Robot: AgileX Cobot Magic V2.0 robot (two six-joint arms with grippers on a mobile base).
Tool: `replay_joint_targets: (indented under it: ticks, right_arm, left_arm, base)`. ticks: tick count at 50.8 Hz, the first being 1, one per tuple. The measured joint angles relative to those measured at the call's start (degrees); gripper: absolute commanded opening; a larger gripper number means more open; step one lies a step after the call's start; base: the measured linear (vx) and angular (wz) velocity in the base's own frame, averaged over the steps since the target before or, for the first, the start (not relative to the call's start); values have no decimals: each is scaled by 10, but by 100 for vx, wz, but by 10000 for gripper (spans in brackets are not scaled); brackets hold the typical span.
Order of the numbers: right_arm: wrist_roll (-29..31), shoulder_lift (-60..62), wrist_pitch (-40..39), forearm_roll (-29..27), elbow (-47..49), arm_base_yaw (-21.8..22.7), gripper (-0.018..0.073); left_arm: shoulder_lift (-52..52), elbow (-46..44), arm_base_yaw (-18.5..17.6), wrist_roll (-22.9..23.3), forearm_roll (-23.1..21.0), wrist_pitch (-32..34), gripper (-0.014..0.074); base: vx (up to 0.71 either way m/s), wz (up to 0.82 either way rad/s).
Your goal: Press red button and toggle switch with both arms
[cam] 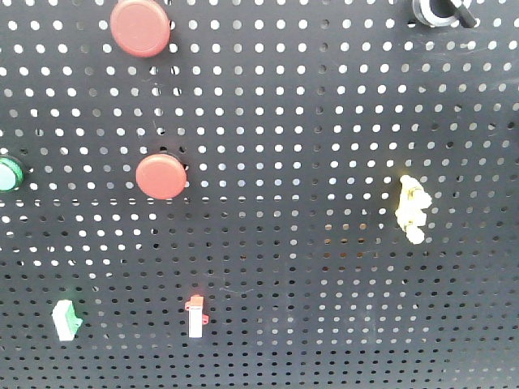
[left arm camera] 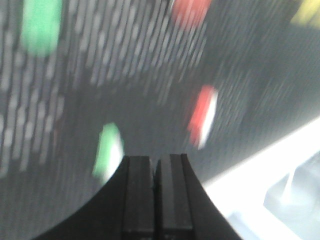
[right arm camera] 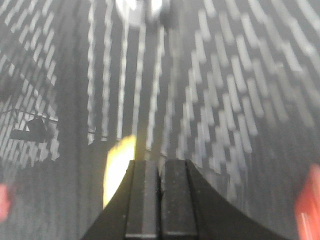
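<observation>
On the black pegboard point(cam: 324, 121) in the front view are a large red button point(cam: 140, 27), a smaller red button point(cam: 160, 176) and a red-and-white toggle switch point(cam: 195, 316). No arm shows in that view. In the blurred left wrist view my left gripper point(left arm camera: 155, 160) is shut and empty, pointing at the board between a green-and-white switch point(left arm camera: 107, 150) and the red-and-white switch point(left arm camera: 202, 120), apart from both. A red button point(left arm camera: 190, 12) is at the top. In the blurred right wrist view my right gripper point(right arm camera: 160, 164) is shut and empty, just right of a yellow part point(right arm camera: 119, 167).
The board also carries a green button point(cam: 8, 174) at the left edge, a green-and-white switch point(cam: 66, 318), a yellow fitting point(cam: 412, 209) and a black-and-silver knob point(cam: 442, 10) at the top right. A bright surface point(left arm camera: 270, 190) lies below the board in the left wrist view.
</observation>
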State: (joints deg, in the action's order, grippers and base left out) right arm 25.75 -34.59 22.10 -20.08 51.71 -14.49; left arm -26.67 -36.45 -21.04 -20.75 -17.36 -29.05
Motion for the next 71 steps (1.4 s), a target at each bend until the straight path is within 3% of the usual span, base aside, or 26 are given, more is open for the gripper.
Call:
replay_joint_targets:
  ticks: [10,21,27,58,65,71]
  right_arm:
    - [1,164,-61,3,-201,0,-3]
    - [2,212,-204,3,-311,0,-3]
    - [2,212,-235,2,-327,0,-3]
    - [2,212,-236,1,-330,0,-3]
    - [2,212,-236,1,-330,0,-3]
    - [2,212,-236,1,-330,0,-3]
  left_arm:
    - [151,135,0,44,25,12,2]
    - [207,199,0,48,24,161,2]
    - [207,203,0,48,24,180,2]
    - [209,212,1,49,27,179,2]
    - [209,252,40,54,100,184,2]
    - [213,310,87,99,147,192,2]
  base:
    - [0,0]
    - [0,0]
    - [0,0]
    - [0,0]
    - [0,1]
    - [0,1]
